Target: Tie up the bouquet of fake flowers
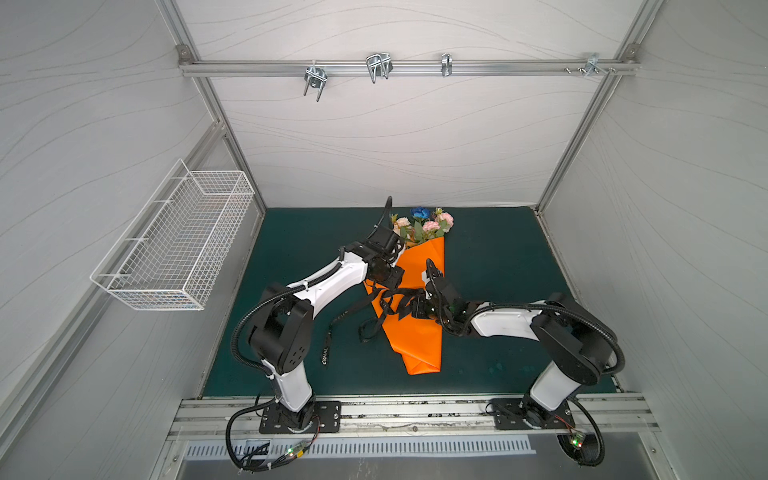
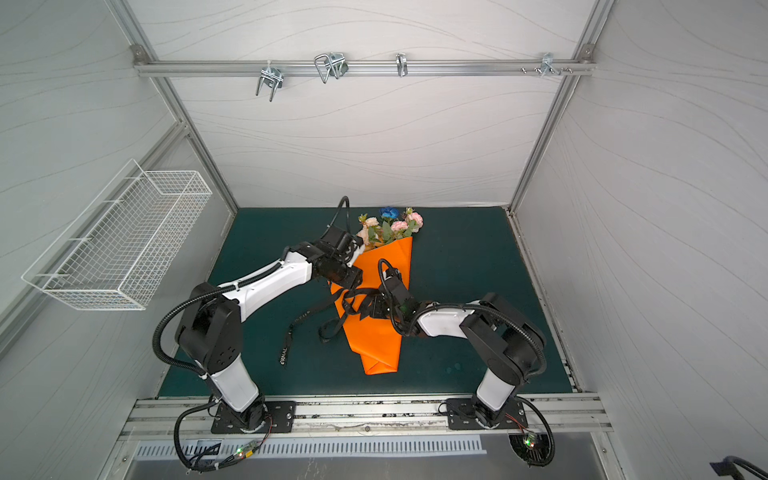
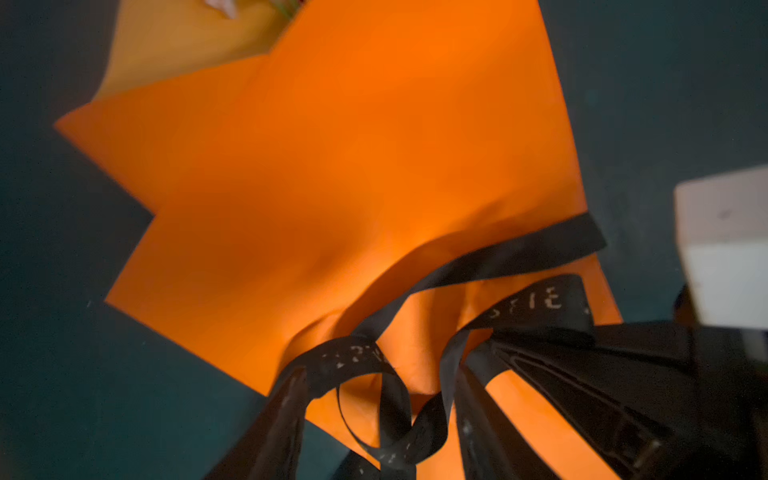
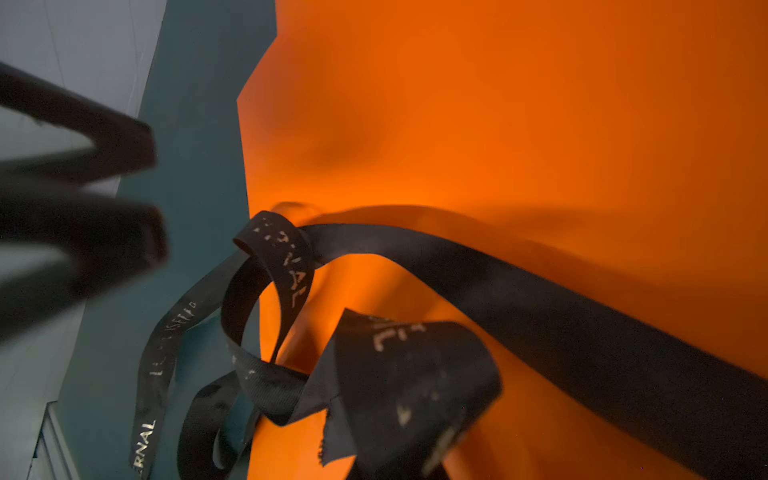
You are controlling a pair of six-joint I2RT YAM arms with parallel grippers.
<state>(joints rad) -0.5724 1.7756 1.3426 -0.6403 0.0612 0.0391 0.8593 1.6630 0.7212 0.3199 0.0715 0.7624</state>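
Jaws apart on my left gripper (image 3: 380, 378), just beside loops of the black ribbon (image 4: 540, 299); my right gripper (image 1: 417, 309) clamps one ribbon end. The green mat (image 1: 498, 270) lies open on both sides. The orange wrapping paper (image 1: 415, 340) lies mid-mat, ribbon tangled across it. The bouquet of fake flowers (image 1: 422, 226) pokes from its far end.

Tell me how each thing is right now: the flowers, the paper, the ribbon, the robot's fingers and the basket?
Flowers: lying down, heads poking out of the paper.
Paper: wrapped round the flowers, lying on the mat.
Ribbon: looped loosely round the paper, not pulled tight; one end trails on the mat.
Left fingers: open, ribbon between them.
Right fingers: shut on the ribbon.
Basket: hung up, empty.
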